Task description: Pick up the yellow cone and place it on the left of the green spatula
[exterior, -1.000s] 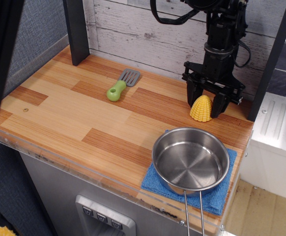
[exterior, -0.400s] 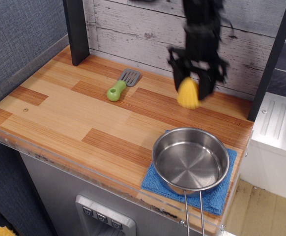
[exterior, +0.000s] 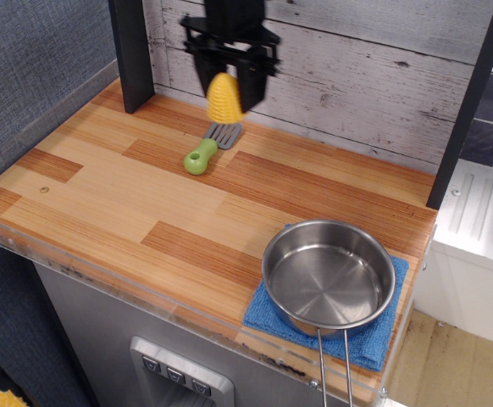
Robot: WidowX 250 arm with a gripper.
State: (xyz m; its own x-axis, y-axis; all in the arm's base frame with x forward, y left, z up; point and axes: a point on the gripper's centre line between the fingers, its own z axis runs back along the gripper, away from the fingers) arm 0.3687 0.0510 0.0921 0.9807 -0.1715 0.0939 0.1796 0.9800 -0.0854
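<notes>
In the single view, the gripper (exterior: 227, 89) hangs in the upper centre of the frame with its fingers (exterior: 248, 85) clamped on the yellow cone (exterior: 224, 98), one to each side, so the cone rides clear of the bench (exterior: 102, 203) with its tip upward. It hovers above the grey blade end of the green spatula (exterior: 209, 147), which lies on the bench just below, handle toward the lower left and blade toward the wooden back wall (exterior: 348, 59). The height looks meant to carry the cone over the spatula without knocking it. Free bench lies left of the spatula, between it and the dark post (exterior: 132, 55) at upper left, and that seems the likely place to set it. At lower right, well apart, a steel pot (exterior: 329, 276) rests on a blue cloth (exterior: 268, 314), out of the way.
</notes>
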